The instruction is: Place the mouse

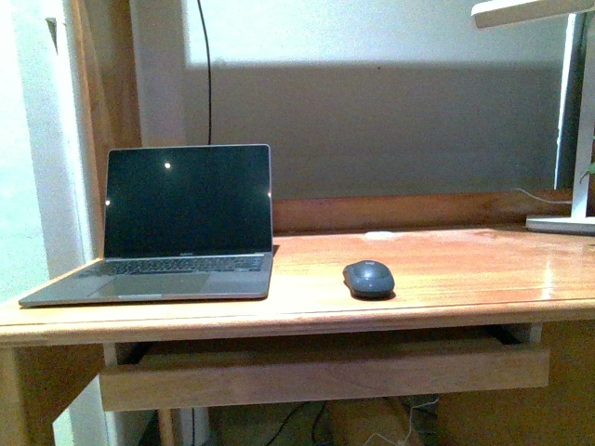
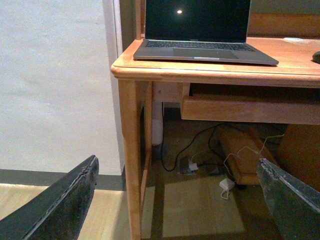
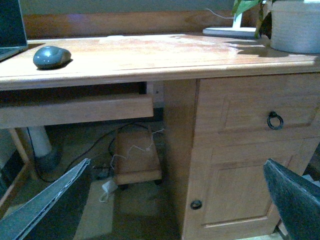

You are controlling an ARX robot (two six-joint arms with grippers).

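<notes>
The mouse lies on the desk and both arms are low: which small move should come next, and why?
Probably raise the right pincer toward the mouse. Both pincers hang open below the desk top, and the mouse sits untouched beside the laptop, on the right arm's side.

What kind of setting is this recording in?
Most likely a home office or study: an open grey laptop and small dark grey mouse sit on a wooden desk with a ring-pull drawer, cables on the floor beneath.

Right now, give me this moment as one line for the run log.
mouse: on desk, right of laptop, untouched | left gripper: open, low, off desk | right gripper: open, low, empty
</notes>
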